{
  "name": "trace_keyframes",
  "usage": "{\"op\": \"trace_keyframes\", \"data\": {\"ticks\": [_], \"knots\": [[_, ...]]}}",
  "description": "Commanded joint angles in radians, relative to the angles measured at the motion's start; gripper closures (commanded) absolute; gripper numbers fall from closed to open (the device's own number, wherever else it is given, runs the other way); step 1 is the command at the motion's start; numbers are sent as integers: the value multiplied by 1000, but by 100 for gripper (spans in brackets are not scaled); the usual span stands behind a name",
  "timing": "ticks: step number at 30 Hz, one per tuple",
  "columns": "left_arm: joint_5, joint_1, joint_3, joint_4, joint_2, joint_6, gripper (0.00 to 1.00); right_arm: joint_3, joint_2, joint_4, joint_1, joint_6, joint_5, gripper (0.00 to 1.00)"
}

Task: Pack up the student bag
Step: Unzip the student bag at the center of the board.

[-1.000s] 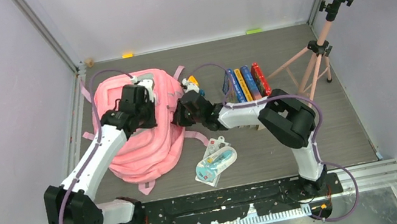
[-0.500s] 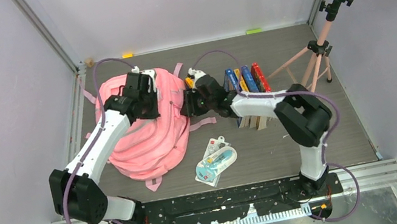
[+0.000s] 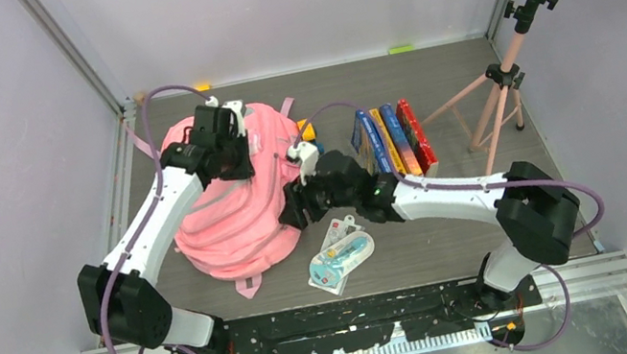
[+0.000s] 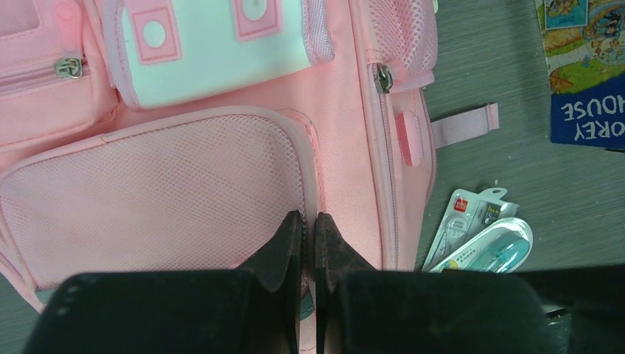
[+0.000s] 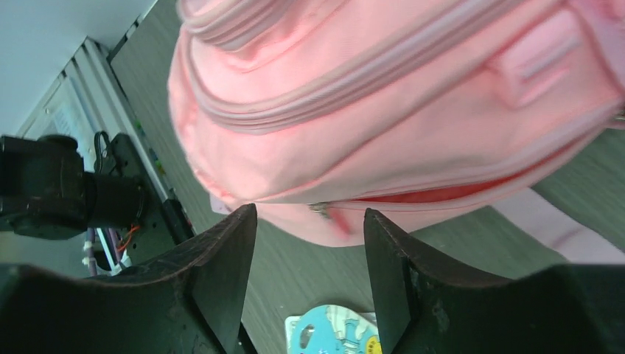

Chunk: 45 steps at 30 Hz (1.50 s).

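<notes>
The student bag (image 3: 234,215), a soft pink backpack, stands bunched up at the left of the table. My left gripper (image 3: 228,149) is at its top, shut on a pink seam beside the mesh pocket (image 4: 162,184); the fingertips (image 4: 293,225) pinch that fabric ridge. My right gripper (image 3: 293,210) is open at the bag's lower right side. In the right wrist view the open jaws (image 5: 309,221) sit just below a partly open zip with its metal pull (image 5: 322,212), touching nothing.
Several books (image 3: 391,139) stand in a row right of the bag. Packaged stationery (image 3: 340,258) lies on the table in front of it. A music stand's tripod (image 3: 500,95) is at the back right. Walls close in on the left and back.
My right gripper has opened and swung from the bag's upper right down to its lower right side. The left gripper pulled the bag's top up and toward the back.
</notes>
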Motion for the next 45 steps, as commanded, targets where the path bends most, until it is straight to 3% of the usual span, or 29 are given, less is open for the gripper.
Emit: {"op": "trace_keyframes", "data": {"ticks": [1, 14, 38, 42, 44, 45], "knots": [[81, 0, -11, 124, -42, -3, 100, 6, 21, 40, 79, -25, 94, 41], [60, 0, -44, 125, -71, 6, 100, -50, 65, 54, 133, -4, 207, 45], [47, 0, -50, 117, -74, 20, 100, -13, 183, 104, 148, 16, 187, 62], [45, 0, -51, 117, -71, 20, 100, -6, 186, 111, 156, 12, 191, 72], [45, 0, -51, 117, -70, 20, 100, -3, 186, 112, 158, 6, 190, 90], [46, 0, -51, 117, -70, 20, 100, -2, 183, 112, 160, 5, 186, 93]]}}
